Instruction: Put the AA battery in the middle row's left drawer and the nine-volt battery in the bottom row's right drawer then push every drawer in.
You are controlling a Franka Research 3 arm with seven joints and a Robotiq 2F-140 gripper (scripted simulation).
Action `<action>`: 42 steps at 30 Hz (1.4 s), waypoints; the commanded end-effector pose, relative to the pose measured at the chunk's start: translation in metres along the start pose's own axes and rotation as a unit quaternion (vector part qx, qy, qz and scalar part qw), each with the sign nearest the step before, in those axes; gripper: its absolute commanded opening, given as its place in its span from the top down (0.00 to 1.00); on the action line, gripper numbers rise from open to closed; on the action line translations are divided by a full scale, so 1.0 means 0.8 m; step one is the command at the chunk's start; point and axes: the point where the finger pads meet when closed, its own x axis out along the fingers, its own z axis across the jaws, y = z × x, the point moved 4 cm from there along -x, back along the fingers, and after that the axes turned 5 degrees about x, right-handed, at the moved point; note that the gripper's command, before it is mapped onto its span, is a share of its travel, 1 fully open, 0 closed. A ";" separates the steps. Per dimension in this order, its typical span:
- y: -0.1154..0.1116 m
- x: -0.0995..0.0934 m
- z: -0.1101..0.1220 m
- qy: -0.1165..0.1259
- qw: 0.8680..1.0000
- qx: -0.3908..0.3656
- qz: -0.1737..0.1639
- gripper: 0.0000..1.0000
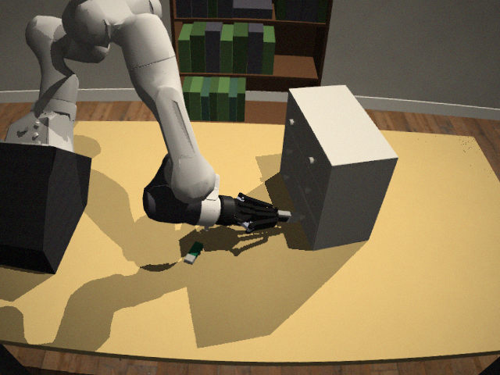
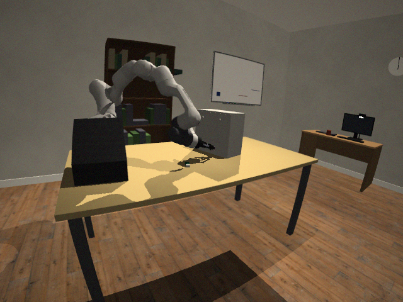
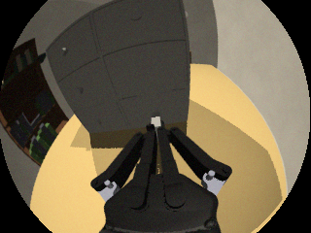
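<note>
The small chest (image 1: 350,198) (image 2: 235,136) (image 3: 141,73) stands upright on the table (image 1: 423,262) (image 2: 266,156). Its drawer fronts, partly in shade, face the arm and look flush, with no gap that I can make out. My gripper (image 1: 283,216) (image 2: 212,147) (image 3: 156,117) is shut and empty. Its pale fingertips are low in front of the right-hand bottom drawer, close to its front; I cannot tell whether they touch. I see neither the AA battery nor the nine-volt battery; the drawers' insides are hidden.
A small green-and-white block (image 1: 194,252) (image 2: 187,164) lies on the table below and behind the gripper, towards the camera. A large black box (image 1: 40,201) (image 2: 97,146) stands at the table's left, near the arm's base. A bookcase stands beyond the table.
</note>
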 end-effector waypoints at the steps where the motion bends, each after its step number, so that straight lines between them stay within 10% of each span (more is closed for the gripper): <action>1: -0.001 0.002 0.000 -0.001 1.000 0.003 0.000 1.00; 26: -0.001 0.000 0.000 -0.001 1.000 0.003 0.000 1.00; 42: -0.022 -0.057 0.002 -0.001 1.000 0.003 0.000 1.00</action>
